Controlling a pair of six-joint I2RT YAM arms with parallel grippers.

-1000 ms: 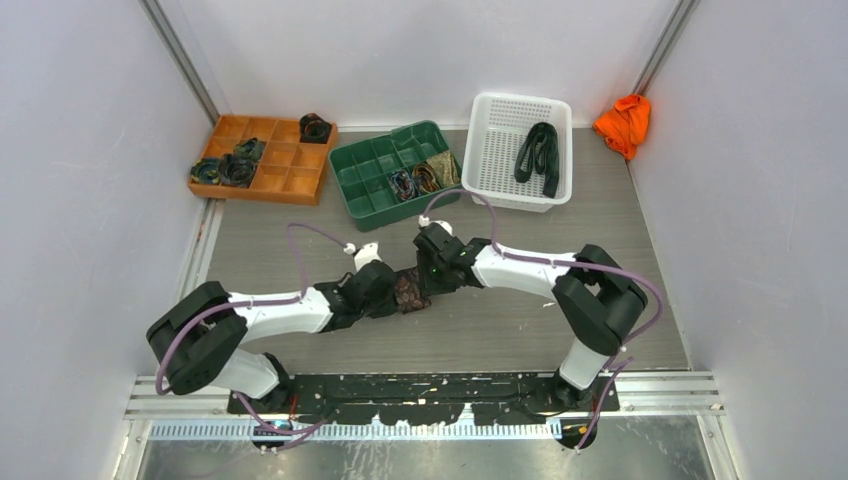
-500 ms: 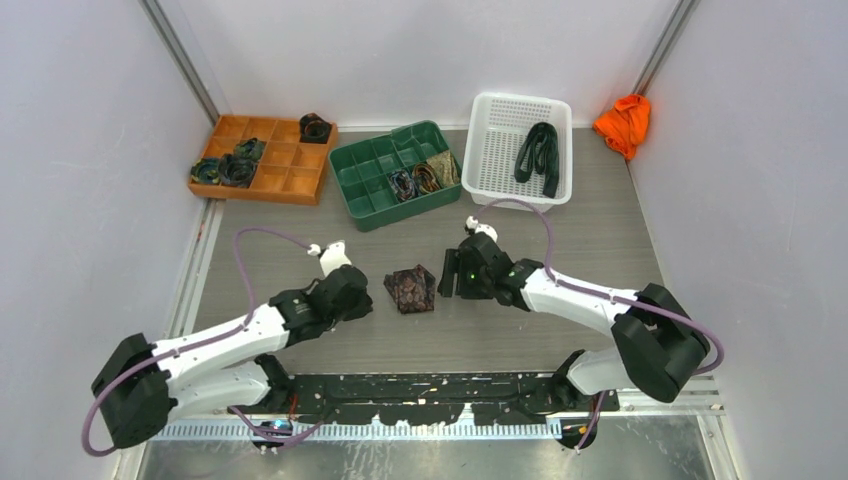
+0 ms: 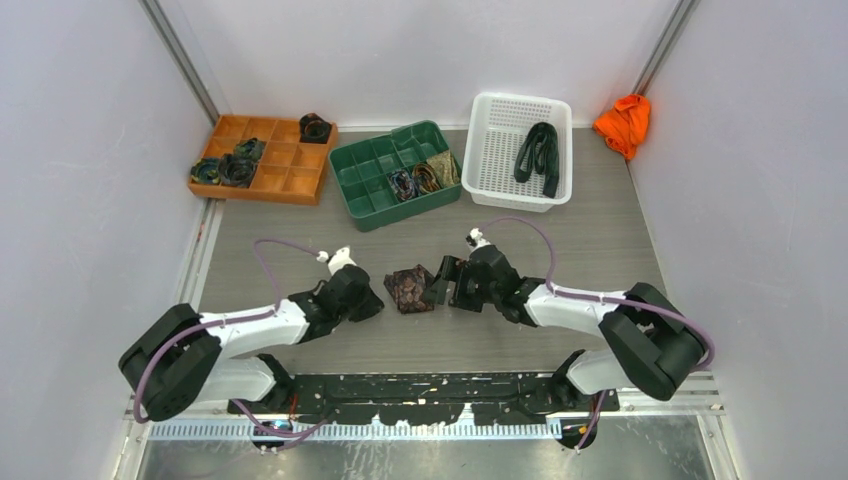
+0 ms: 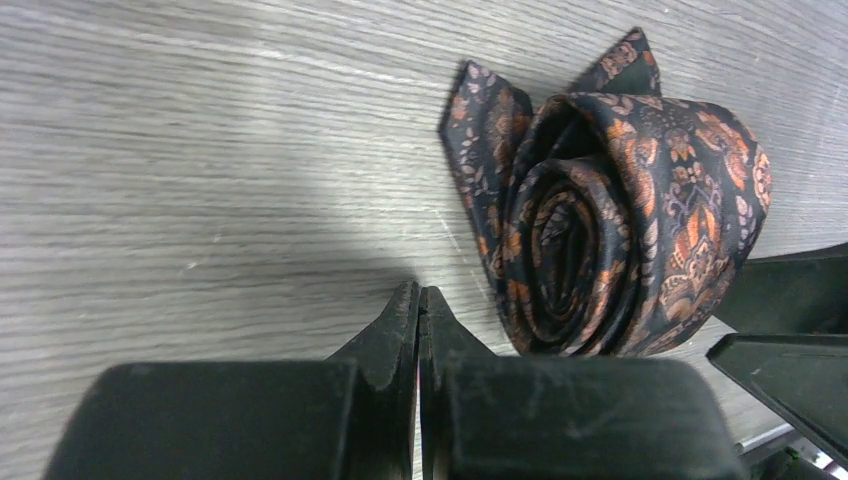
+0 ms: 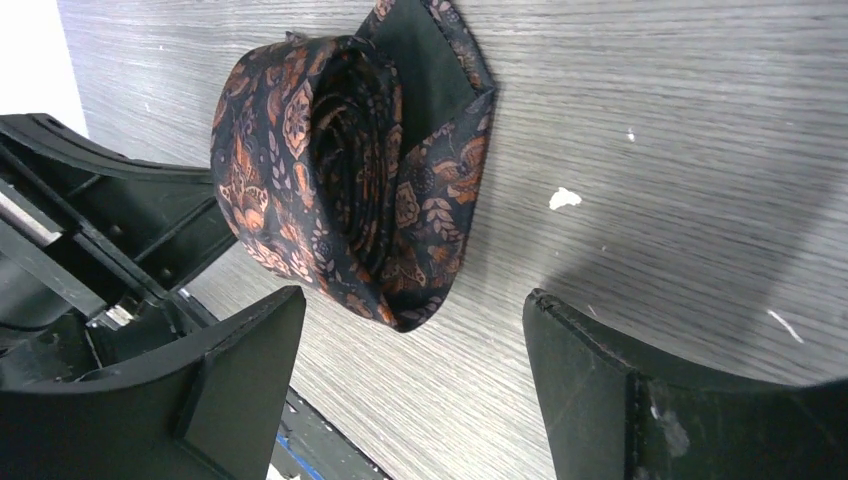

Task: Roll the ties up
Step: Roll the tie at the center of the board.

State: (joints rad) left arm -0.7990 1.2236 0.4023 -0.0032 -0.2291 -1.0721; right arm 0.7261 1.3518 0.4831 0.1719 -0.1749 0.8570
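1. Top external: the rolled tie point(image 3: 410, 289) sits on the table point(image 3: 600, 250), near-centre, between the two claws.
   - Left claw point(image 3: 377, 300) is just left of it and right claw point(image 3: 441, 290) just right.
   - Contact can't be told at this size.
   - More coils sit far-left in the orange tray point(image 3: 285, 172) and in the green tray point(image 3: 365, 165).
   - One loose dark tie point(image 3: 540, 152) lies in the white basket point(image 3: 485, 160).
2. Left wrist: left claw point(image 4: 418, 320) has its fingers pressed together with nothing between them.
   - The rolled tie point(image 4: 610, 220) is ahead of the tips and off to one side, close but apart.
   - Its spiral face points at this camera, and the pointed end pokes out past the coil.
3. Right wrist: right claw point(image 5: 412, 300) has its jaws wide apart and empty.
   - The rolled tie point(image 5: 340, 170) lies just ahead of the gap, offset toward one finger and not yet between them.
4. Risks (judgement):
   - Nothing is holding the coil, so it could spring loose from the free pointed end.
   - It seems to rest on its curved side, so a brush from either finger could roll it near or far.
   - Closing on the spiral faces could push the inner turns out sideways, so grip across the outer wrap.
   - The claws are close together, so a clash is possible if both move in.
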